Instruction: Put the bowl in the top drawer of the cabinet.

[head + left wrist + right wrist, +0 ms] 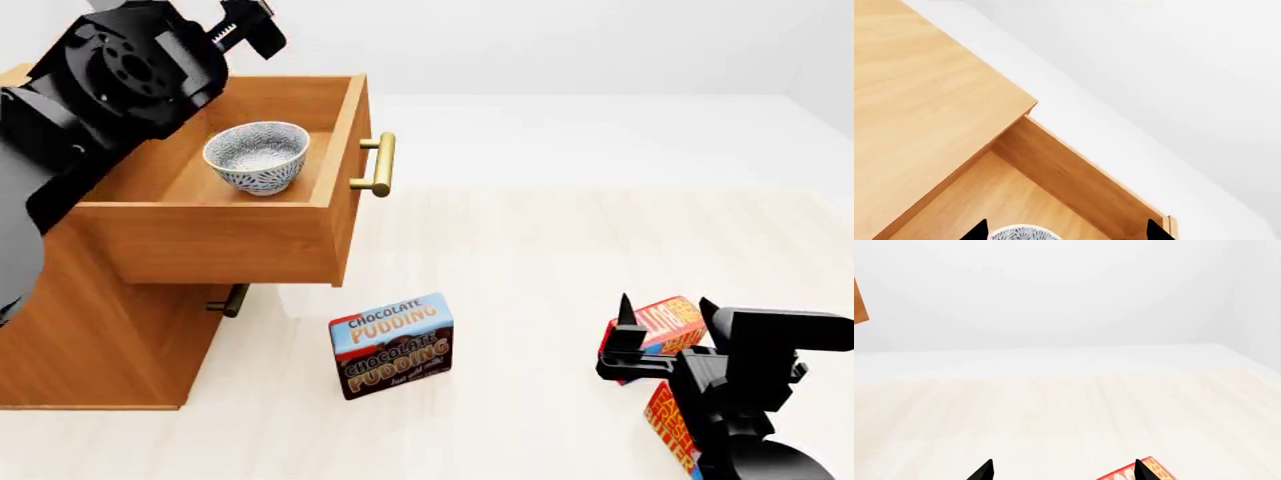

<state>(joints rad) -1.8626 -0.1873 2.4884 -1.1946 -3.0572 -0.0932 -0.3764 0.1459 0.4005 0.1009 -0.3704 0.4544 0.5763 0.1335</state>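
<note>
The bowl (258,156) is seen in the head view resting upright on the floor of the top drawer (214,240), which is pulled well out of the cabinet (80,350). It is a small round bowl, white with a dense grey-blue speckled pattern over its outside, a pale inside and a narrow foot. It is placed nearer the drawer's front panel than its back, clear of the side walls. A brass bar handle (380,164) is fixed to the drawer front, and the smaller handle of the lower drawer (230,300) is glimpsed beneath.

The left gripper (247,25) is held above the drawer's rear, apart from the bowl. In the left wrist view its two dark fingertips (977,231) are spread wide with nothing clamped, and the bowl's speckled rim (1024,233) is visible between and below them.

The right gripper (663,330) is kept low over the pale floor, its fingers parted and empty, just beside a red box (663,322). A chocolate pudding box (392,345) is stood on the floor before the cabinet.
</note>
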